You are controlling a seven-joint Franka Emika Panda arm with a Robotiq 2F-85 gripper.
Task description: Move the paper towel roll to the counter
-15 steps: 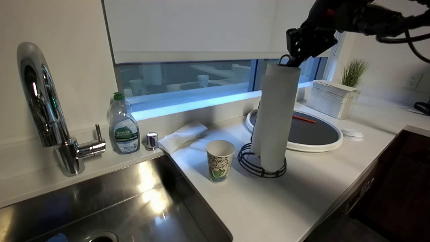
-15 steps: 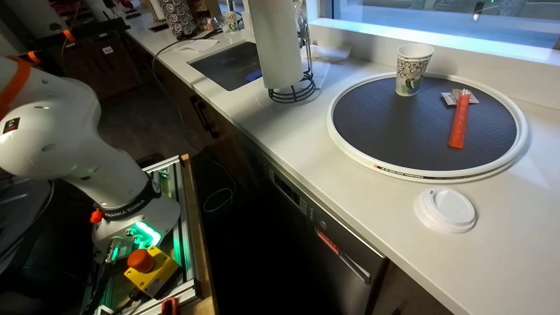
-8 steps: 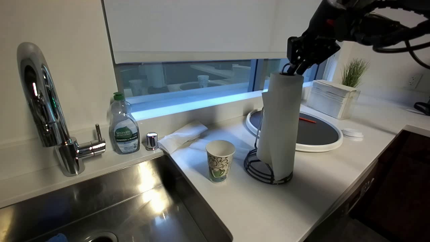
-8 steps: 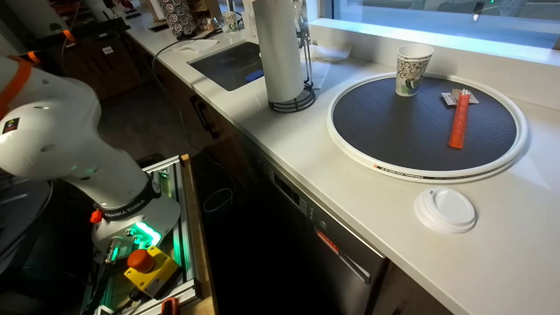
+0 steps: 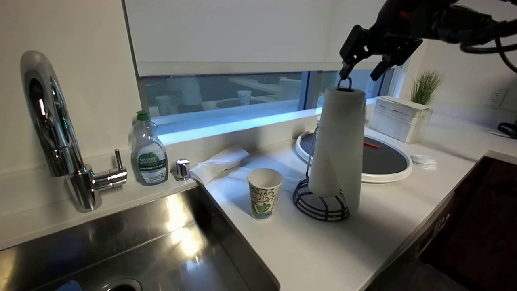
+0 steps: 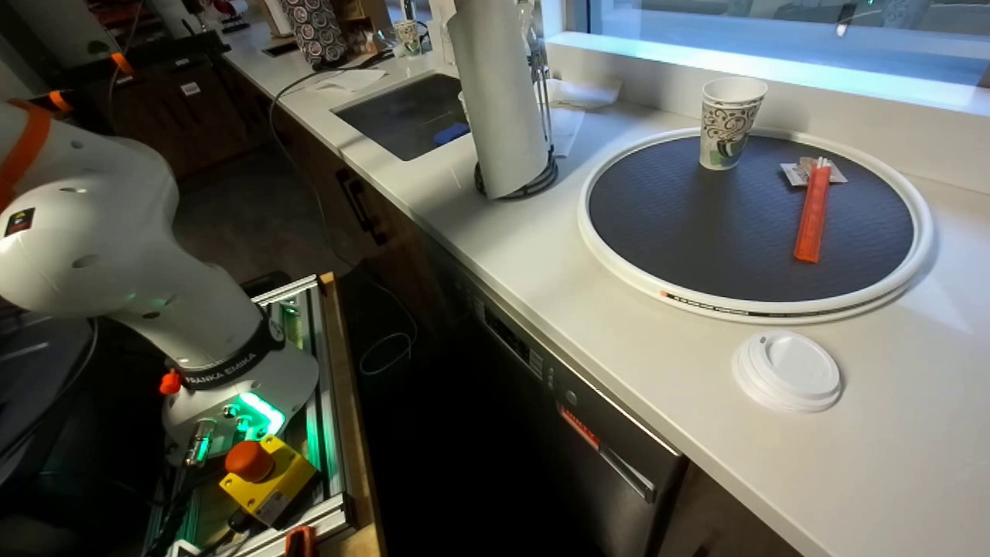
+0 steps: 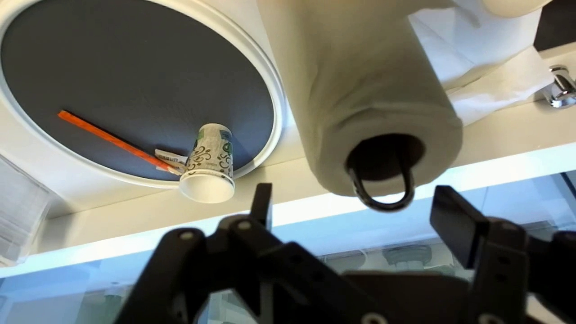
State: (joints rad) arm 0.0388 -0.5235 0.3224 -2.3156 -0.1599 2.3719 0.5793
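The paper towel roll (image 5: 339,141) stands on its black wire holder (image 5: 321,210), whose ring base rests on the counter (image 5: 387,210) between the small cup and the round tray. Its lower edge reaches past the ring in both exterior views. At the top, the holder's wire loop (image 7: 384,206) pokes out of the roll's core. My gripper (image 5: 360,76) hovers just above the roll, fingers spread wide. In the wrist view, the loop lies between the fingers of the gripper (image 7: 354,198), apart from both. The gripper is outside the exterior view that shows the roll (image 6: 503,100) beside the tray.
A patterned paper cup (image 5: 264,196) stands close to the holder, near the sink (image 5: 226,238). The round tray (image 6: 611,255) carries another cup (image 6: 731,124) and a red chopstick packet (image 6: 812,216). White lids (image 6: 785,371) lie near the counter's front edge.
The roll and holder came down onto the counter and shifted slightly away from the cup. My gripper then opened, let go of the holder's top and rose. The roll's lower edge swung outward.
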